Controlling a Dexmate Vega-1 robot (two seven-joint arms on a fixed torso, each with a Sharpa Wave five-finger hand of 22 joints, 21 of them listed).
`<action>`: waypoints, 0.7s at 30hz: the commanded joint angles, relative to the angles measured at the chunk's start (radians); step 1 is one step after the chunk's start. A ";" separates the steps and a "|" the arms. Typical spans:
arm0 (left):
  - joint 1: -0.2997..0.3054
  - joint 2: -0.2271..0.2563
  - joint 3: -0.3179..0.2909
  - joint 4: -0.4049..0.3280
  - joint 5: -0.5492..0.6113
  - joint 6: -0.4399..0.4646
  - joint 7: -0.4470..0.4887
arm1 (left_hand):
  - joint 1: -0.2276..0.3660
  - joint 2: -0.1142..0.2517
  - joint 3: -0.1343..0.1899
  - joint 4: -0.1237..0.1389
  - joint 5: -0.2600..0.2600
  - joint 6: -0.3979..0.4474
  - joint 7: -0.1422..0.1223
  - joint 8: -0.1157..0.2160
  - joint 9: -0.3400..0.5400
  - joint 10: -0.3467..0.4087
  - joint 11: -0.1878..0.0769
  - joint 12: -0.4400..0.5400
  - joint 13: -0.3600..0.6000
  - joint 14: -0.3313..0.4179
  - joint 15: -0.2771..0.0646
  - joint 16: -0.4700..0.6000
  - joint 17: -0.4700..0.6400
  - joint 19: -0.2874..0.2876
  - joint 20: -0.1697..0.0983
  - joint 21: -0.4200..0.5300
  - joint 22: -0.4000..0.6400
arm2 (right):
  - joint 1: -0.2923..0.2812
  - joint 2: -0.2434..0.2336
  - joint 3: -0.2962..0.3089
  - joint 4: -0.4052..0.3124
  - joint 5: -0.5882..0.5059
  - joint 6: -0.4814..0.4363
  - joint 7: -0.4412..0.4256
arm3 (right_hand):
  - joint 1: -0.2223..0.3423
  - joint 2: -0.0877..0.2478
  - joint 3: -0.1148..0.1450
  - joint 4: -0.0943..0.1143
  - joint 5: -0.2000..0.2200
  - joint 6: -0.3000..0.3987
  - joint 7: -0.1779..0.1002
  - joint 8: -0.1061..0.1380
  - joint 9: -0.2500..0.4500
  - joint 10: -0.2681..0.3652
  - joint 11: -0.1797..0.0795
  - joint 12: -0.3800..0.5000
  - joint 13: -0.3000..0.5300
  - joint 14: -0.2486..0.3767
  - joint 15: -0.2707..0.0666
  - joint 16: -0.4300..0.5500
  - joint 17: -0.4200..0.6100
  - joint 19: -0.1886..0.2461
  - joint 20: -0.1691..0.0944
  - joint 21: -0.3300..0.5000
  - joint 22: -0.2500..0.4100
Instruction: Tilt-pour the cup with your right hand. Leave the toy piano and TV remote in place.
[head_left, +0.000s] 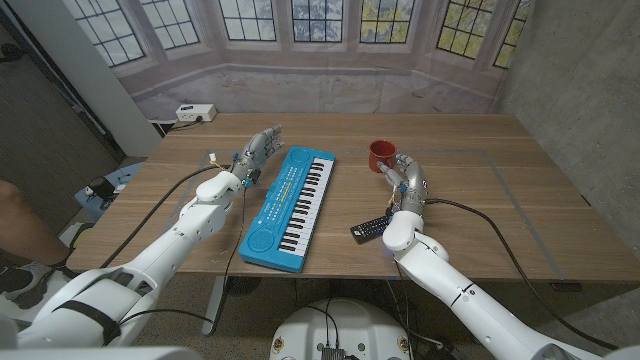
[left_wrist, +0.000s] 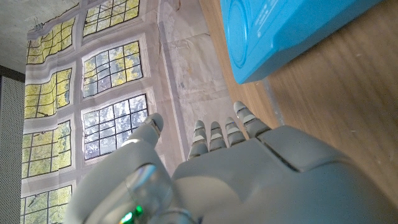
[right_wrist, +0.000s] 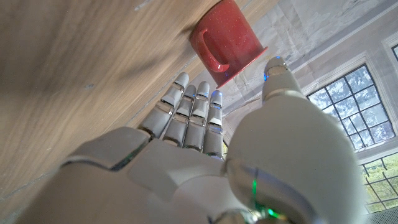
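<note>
The red cup (head_left: 381, 155) stands upright on the counter (head_left: 520, 210), toward the far edge and a little right of the middle, and the right hand (head_left: 408, 180) sits just short of it on the near side, so the cup lies straight ahead of the fingers (right_wrist: 194, 107) along the line they point. In the right wrist view the fingers are extended and held side by side with the thumb set apart, grasping nothing, and a visible gap separates their tips from the cup, whose handle faces the hand. The cup's axis is vertical, so the reach will likely have to carry on toward the far edge before the fingers can wrap the wall or hook the handle for the tilt. The left hand (head_left: 254, 154) is well apart from the cup, past the far left corner of the blue toy piano (head_left: 290, 208), with fingers straight and released, holding nothing. The TV remote (head_left: 369, 229) lies beside the right forearm, between it and the piano, nearer the front edge; a sideways sweep of that arm could nudge it.
</note>
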 joint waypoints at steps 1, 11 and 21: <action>0.021 0.008 -0.004 -0.027 -0.008 0.013 0.013 | 0.014 0.000 -0.001 -0.006 0.005 0.010 -0.003 0.003 0.004 0.010 -0.001 0.005 0.004 0.008 -0.002 0.001 0.002 0.012 -0.004 -0.006 0.003 | 0.028 0.022 -0.019 0.048 -0.009 -0.020 -0.024 | 0.019 0.000 0.003 0.007 0.010 0.023 -0.004 0.007 0.002 0.024 0.004 0.012 0.004 0.021 -0.017 0.011 0.004 0.017 -0.002 0.005 0.003; 0.029 0.005 -0.004 -0.033 -0.009 0.012 0.021 | 0.016 0.001 -0.002 -0.009 0.006 0.012 -0.007 0.002 0.005 0.015 -0.002 0.006 0.005 0.013 -0.002 0.001 0.002 0.017 -0.003 -0.009 0.003 | 0.042 0.027 -0.019 0.071 -0.001 -0.020 -0.030 | 0.019 0.006 0.007 0.015 0.018 0.061 -0.013 0.015 0.002 0.057 -0.012 0.018 0.005 0.051 -0.028 0.017 0.008 0.031 -0.008 0.005 0.004; 0.035 0.003 0.000 -0.041 -0.009 0.021 0.030 | 0.019 0.001 -0.003 -0.010 0.006 0.014 -0.007 0.002 0.005 0.018 -0.002 0.006 0.005 0.017 0.000 0.002 0.003 0.021 -0.001 -0.012 0.004 | 0.056 0.048 -0.024 0.107 -0.010 -0.024 -0.070 | 0.033 0.016 0.013 0.016 0.025 0.113 -0.027 0.023 0.002 0.102 -0.027 0.025 0.006 0.093 -0.046 0.025 0.011 0.059 -0.021 0.008 0.004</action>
